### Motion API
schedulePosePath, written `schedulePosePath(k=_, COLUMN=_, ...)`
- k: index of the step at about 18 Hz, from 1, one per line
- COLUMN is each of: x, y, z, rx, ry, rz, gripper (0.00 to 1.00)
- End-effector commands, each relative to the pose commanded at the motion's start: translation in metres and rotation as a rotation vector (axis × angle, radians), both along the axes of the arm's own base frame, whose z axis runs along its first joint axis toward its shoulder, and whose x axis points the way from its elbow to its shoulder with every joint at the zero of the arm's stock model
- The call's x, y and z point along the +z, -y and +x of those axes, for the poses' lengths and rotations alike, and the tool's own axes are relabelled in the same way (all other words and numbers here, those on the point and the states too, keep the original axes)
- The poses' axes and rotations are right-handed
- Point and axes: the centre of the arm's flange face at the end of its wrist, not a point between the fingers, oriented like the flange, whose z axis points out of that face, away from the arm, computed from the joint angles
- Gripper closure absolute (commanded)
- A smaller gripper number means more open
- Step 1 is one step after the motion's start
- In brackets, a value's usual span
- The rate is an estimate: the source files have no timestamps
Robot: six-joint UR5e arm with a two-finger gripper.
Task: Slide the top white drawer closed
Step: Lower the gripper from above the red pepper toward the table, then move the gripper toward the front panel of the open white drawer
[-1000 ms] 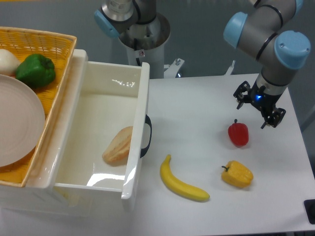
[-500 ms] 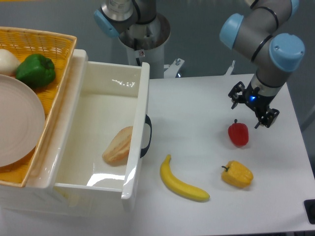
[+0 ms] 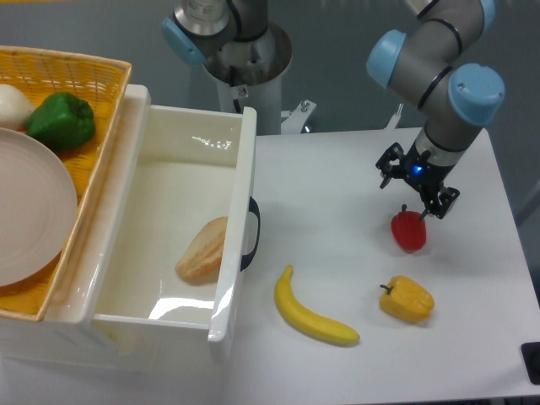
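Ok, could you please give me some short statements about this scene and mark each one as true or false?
1. The white drawer is pulled open. True.
2. The gripper holds the drawer handle. False: it hangs open above the table, far to the right of the handle and near the red pepper.
3. A piece of bread lies inside the drawer. True.
4. The banana lies in the basket. False: it lies on the table, in front of the drawer.
5. The green pepper is in the basket. True.

Hand [image 3: 416,187] low over the table, fingers spread and empty, wrist pointing down.
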Motion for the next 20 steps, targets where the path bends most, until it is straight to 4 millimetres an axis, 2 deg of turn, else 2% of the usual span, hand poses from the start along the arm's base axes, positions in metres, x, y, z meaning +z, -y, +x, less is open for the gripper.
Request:
schedulePosePath(k=2, x=0.000, y=0.000, z=-0.001, rx=0.057, ry=0.008, rz=-0.004, gripper=0.00)
schedulePosePath(k=3, x=0.001, y=0.000, z=0.000, rx=0.101, ry=0.013, rz=-0.007, gripper=0.05)
schedulePosePath(k=5, x=0.000, y=-0.006, z=0.003, rx=0.171, ry=0.028, rz=-0.010, gripper=0.21)
schedulePosePath(k=6, x=0.000, y=-0.009, z=0.005, rx=0.200, ry=0.038, rz=-0.008, gripper=0.35)
schedulePosePath(k=8, x=0.000, y=-0.018, z=0.012, rx=0.275, ry=0.066, rz=-0.005, gripper=0.53)
schedulePosePath(k=11, x=0.001, y=-0.033, z=0.023, rx=0.391, ry=0.091, rz=-0.025, gripper=0.74)
schedulePosePath(k=16, x=0.006, y=-0.061, z=0.039, rx=0.517, ry=0.142, rz=0.006, gripper=0.97)
schedulePosePath(k=20, x=0.014, y=-0.070, z=0.043, rx=0.531, ry=0.188, rz=0.076, gripper=0.99)
